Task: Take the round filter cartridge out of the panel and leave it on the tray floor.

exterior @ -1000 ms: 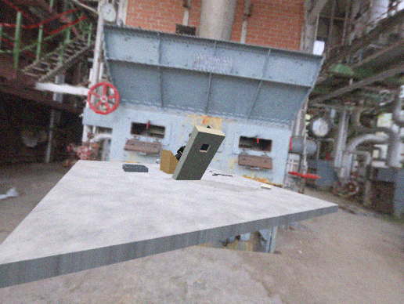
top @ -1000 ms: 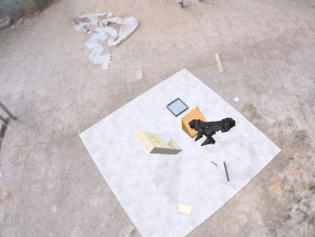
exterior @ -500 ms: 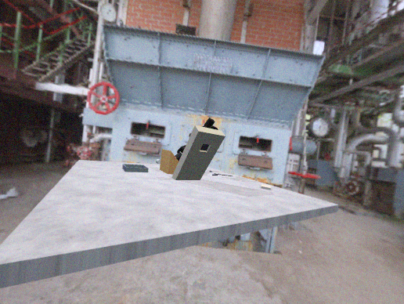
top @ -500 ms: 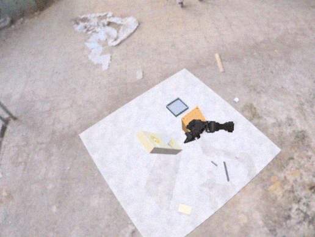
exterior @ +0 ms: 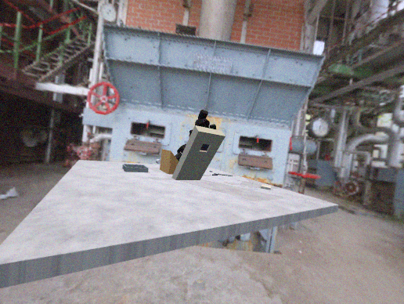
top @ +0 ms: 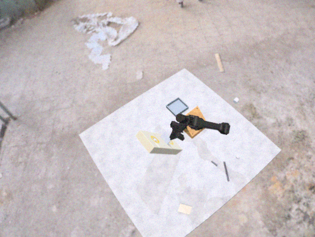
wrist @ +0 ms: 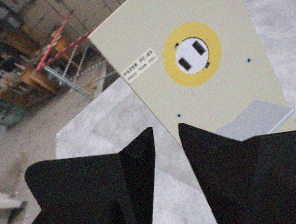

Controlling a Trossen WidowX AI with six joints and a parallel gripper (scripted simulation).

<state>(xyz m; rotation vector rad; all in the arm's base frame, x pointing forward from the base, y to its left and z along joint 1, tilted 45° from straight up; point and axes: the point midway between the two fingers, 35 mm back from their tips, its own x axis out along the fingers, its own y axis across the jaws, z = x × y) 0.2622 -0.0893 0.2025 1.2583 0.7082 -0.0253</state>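
The top view looks steeply down from high and far, taking in the whole desk (top: 128,171) and surrounding floor. The exterior view sits low, near the desk's edge, facing the tilted panel's (exterior: 197,157) back. The wrist view looks past its fingers at the panel's face, close. All three share the panel.

Grey table (top: 128,171) stands on dirt floor (top: 46,91). Orange block (top: 195,116) near table middle. Dark thin bar (top: 226,171) and short dark piece (top: 214,163) toward one edge, apart. Tan tile (top: 185,209) near table corner. Crumpled white cloth (top: 104,30) on floor, wooden stick (top: 219,62) beyond table. Red valve wheel (exterior: 103,98) on blue machine (exterior: 203,78) behind.
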